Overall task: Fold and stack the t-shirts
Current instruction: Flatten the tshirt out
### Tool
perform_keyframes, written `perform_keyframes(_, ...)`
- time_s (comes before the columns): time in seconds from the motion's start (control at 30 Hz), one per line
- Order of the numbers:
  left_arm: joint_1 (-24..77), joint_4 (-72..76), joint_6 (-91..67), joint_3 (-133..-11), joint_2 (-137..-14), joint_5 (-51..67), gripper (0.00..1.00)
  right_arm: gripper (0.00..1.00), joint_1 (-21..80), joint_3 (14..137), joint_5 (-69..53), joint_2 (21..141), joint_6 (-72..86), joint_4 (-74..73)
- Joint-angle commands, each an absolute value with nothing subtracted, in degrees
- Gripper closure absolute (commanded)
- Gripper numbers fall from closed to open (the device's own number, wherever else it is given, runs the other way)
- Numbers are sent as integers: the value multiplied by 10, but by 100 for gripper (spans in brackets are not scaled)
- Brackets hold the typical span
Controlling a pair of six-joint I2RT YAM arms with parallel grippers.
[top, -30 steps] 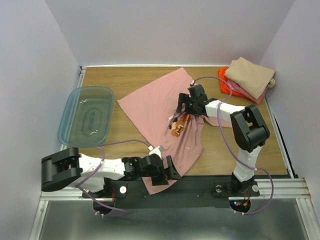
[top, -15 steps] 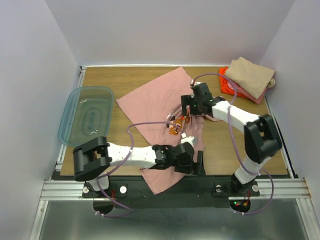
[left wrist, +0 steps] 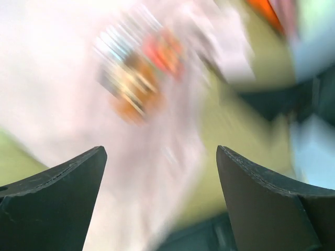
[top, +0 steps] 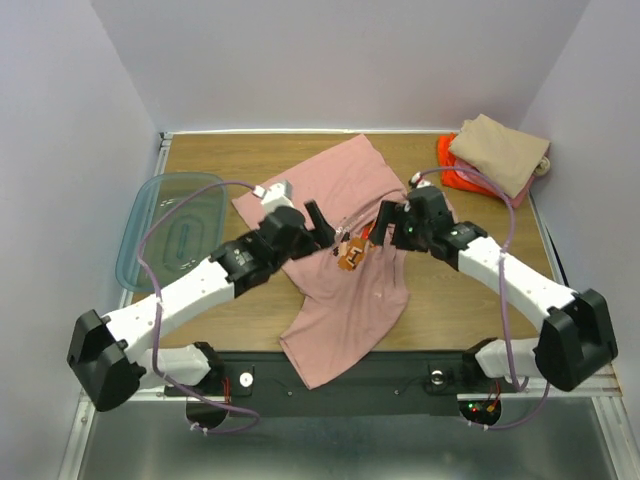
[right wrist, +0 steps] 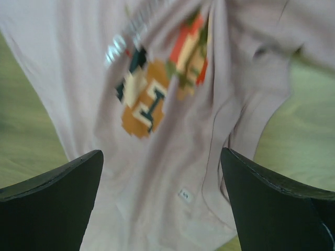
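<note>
Top external view: the whole table [top: 230, 160], with both arms reaching to its middle. Only this view gives the shirt's full outline and the finished pile.
Dusty-pink t-shirt [top: 330, 185]: unfolded and creased across the worktop's middle, one end near the far edge, the other reaching past the near edge.
Teal bin [top: 175, 235]: at the left edge, with a corner of the shirt just beside it.
Folded t-shirts [top: 500, 150]: tan on top of pink and orange, in the far right corner.
Left gripper [top: 322, 226]: jaws wide and empty, over the cloth left of the print.
Right gripper [top: 388, 222]: jaws wide and empty, right of the print.
Chest print [right wrist: 152, 99]: readable in the right wrist view, along with nearby wrinkles and a small tag. The left wrist view is too blurred to trust.
Step in hand: probably flattening before the fold. Pinch opposite edges, take the layers cleanly, and draw them apart evenly until the creases by the print lie flat.
</note>
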State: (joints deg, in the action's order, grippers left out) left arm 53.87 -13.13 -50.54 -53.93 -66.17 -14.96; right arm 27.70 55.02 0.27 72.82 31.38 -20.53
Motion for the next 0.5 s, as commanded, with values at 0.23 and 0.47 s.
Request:
perform_keyframes(0.23, 252, -93, -356, -694, -918, -84, 2, 0, 316, 506, 36, 842, 412, -175)
perform_keyframes(0.47, 222, -98, -330, -766, -1098, -26, 5, 0, 313, 465, 85, 867, 421, -175)
